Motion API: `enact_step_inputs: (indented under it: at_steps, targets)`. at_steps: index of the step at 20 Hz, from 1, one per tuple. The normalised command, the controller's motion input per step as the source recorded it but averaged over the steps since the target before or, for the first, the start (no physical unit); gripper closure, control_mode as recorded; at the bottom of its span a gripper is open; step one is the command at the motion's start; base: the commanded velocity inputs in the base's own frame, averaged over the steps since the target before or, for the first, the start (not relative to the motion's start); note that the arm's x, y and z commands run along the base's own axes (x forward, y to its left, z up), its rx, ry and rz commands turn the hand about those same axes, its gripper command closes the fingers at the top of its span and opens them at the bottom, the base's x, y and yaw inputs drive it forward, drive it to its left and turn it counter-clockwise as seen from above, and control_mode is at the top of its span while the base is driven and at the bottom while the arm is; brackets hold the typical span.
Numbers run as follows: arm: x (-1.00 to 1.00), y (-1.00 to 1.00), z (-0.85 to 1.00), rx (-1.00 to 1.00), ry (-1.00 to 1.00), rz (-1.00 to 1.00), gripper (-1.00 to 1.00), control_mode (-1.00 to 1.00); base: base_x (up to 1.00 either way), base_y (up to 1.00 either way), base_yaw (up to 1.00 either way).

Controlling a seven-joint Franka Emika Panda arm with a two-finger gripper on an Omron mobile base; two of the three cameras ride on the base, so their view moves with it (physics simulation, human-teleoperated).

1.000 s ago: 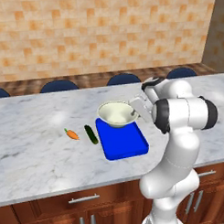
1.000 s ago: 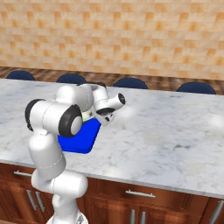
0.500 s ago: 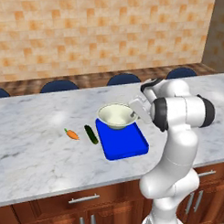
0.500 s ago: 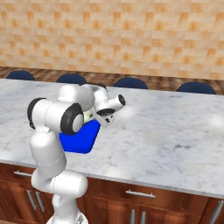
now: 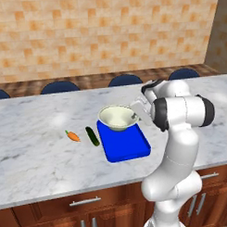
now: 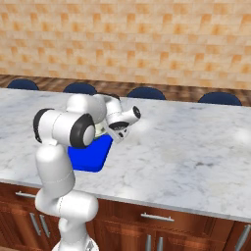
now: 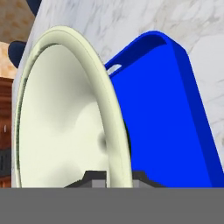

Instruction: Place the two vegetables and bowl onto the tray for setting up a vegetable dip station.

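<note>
My gripper (image 5: 134, 115) is shut on the right rim of the cream-white bowl (image 5: 116, 117), which sits over the far end of the blue tray (image 5: 128, 145); I cannot tell whether it touches the tray. In the hand view the bowl's rim (image 7: 109, 109) runs up between the fingertips (image 7: 94, 177), with my gripper (image 7: 116, 175) at the bottom and the tray (image 7: 166, 109) behind. On the counter left of the tray lie the dark green cucumber (image 5: 92, 136) and, further left, the orange carrot (image 5: 73, 136). From the right, my arm hides most of the bowl; the tray (image 6: 90, 157) shows below it.
The marble counter (image 5: 38, 155) stretches wide to both sides, its front edge near the base. Dark blue stool tops (image 5: 126, 79) line its far side before a tiled wall. Wooden drawers (image 5: 86, 202) are under the counter.
The bowl in my gripper has come down a little over the tray's far end. Carrot, cucumber and tray lie where they were.
</note>
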Motion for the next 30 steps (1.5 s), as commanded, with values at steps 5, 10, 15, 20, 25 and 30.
enact_step_inputs:
  at_steps: [5,10,15,20,25,30]
  targets:
    - [0.09,0.0,-0.02,0.0,0.0,0.0,1.0,-1.0,0.0,0.0,0.0]
    - [0.04,0.0,-0.03,0.0,0.0,0.0,1.0,-1.0,0.0,0.0,0.0]
    - [0.01,0.0,-0.05,0.0,0.0,0.0,1.0,-1.0,0.0,0.0,0.0]
    - [0.02,0.0,-0.03,0.0,0.0,0.0,1.0,-1.0,0.0,0.0,0.0]
    - [0.01,0.0,-0.06,0.0,0.0,0.0,1.0,-1.0,0.0,0.0,0.0]
    - [0.0,0.0,-0.08,0.0,0.0,0.0,1.0,-1.0,0.0,0.0,0.0]
